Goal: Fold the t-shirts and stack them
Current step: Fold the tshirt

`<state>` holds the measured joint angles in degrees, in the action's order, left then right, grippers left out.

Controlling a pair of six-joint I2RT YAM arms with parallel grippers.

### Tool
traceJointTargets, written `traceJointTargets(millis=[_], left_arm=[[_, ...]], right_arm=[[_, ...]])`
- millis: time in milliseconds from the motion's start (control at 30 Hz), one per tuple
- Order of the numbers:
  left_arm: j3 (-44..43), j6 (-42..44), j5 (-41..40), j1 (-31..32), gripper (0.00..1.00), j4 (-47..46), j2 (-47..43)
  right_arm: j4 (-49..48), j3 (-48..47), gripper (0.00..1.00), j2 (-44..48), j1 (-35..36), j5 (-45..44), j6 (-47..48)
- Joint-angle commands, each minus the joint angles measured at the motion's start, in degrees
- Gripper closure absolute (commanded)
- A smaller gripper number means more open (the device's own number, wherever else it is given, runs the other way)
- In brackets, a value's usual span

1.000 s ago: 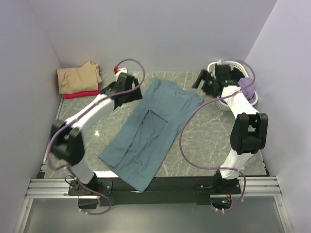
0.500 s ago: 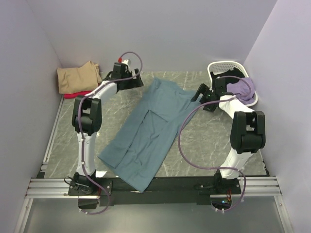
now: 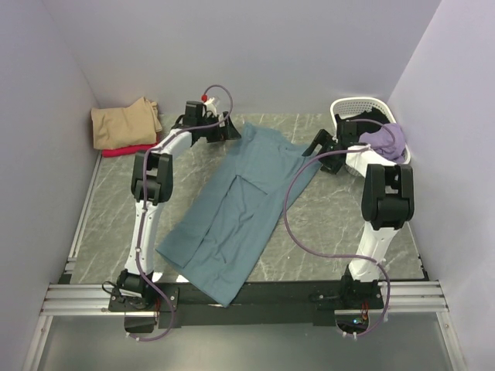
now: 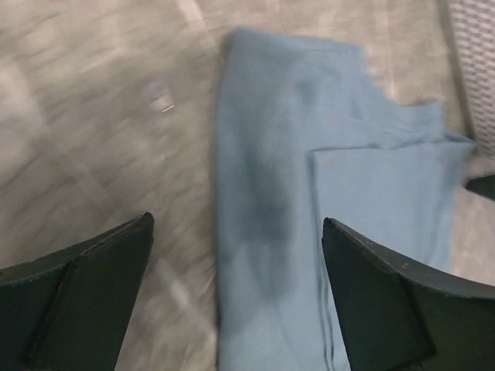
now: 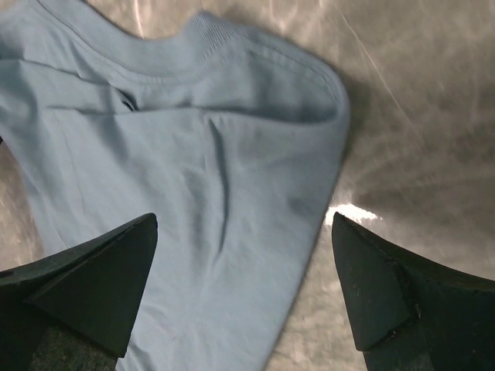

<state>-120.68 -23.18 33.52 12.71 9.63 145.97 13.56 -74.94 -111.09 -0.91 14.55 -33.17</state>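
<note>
Left gripper (image 4: 236, 224), jaws spread, is hovering over teal t-shirt (image 3: 240, 201); right gripper (image 5: 244, 220), likewise spread, is hovering over its far right corner.

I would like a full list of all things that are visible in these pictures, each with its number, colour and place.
teal-blue t-shirt: 1, dusty teal-blue, middle of the table, sides folded in, hem over the near edge
tan t-shirt: 1, tan, folded, far left corner, on the red one
red t-shirt: 1, red, under the tan one, only an edge shows
basket: 1, white, far right corner
lilac t-shirt: 1, lilac, in the basket
black t-shirt: 1, black, in the basket, mostly hidden
table: 1, grey marbled
cables: 2, purple, one on each arm
left hand: 1, black, open, at the teal-blue shirt's far left corner
right hand: 1, black, open, at its far right corner
</note>
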Motion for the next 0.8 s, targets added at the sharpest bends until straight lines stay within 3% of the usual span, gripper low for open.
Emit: traceJointTargets(millis=[0, 167, 233, 333, 367, 533, 567, 633, 767], left_arm=[[-4.5, 0.2, 5.9, 0.2, 0.00, -0.9, 3.3], [-5.2, -1.6, 7.0, 0.2, 0.00, -1.2, 5.6], [-5.3, -3.1, 7.5, 0.2, 0.05, -1.7, 6.9], [-5.0, -5.1, 8.1, 0.2, 0.28, -2.6, 8.0], [-4.4, -5.5, 8.1, 0.2, 0.40, -2.9, 8.2], [-4.3, -6.6, 7.4, 0.9, 0.69, -3.1, 9.2], [-4.6, -6.7, 7.4, 1.1, 0.84, -3.0, 9.2], [-4.6, -7.1, 6.1, 1.4, 0.98, -2.6, 9.1], [1.7, -8.5, 2.7, 1.4, 0.99, -4.8, 6.2]], right_arm=[[-0.2, -4.0, 0.00, -3.3, -0.4, 0.6, -1.3], [1.5, -7.5, 0.08, -7.3, -0.1, 2.3, -1.3], [2.6, -10.2, 0.11, -9.0, 0.0, 2.9, -0.9], [3.9, -12.9, 0.14, -11.7, 0.6, 3.4, -0.4], [4.5, -13.7, 0.18, -12.9, 0.6, 3.3, -0.3], [6.8, -19.4, 0.19, -15.6, 2.3, 3.4, 0.2], [8.0, -20.5, 0.19, -16.9, 2.7, 3.3, 0.4], [9.2, -24.2, 0.21, -18.2, 3.2, 3.4, 0.6], [13.9, -32.2, 0.31, -23.0, 4.2, 3.5, 1.2]])
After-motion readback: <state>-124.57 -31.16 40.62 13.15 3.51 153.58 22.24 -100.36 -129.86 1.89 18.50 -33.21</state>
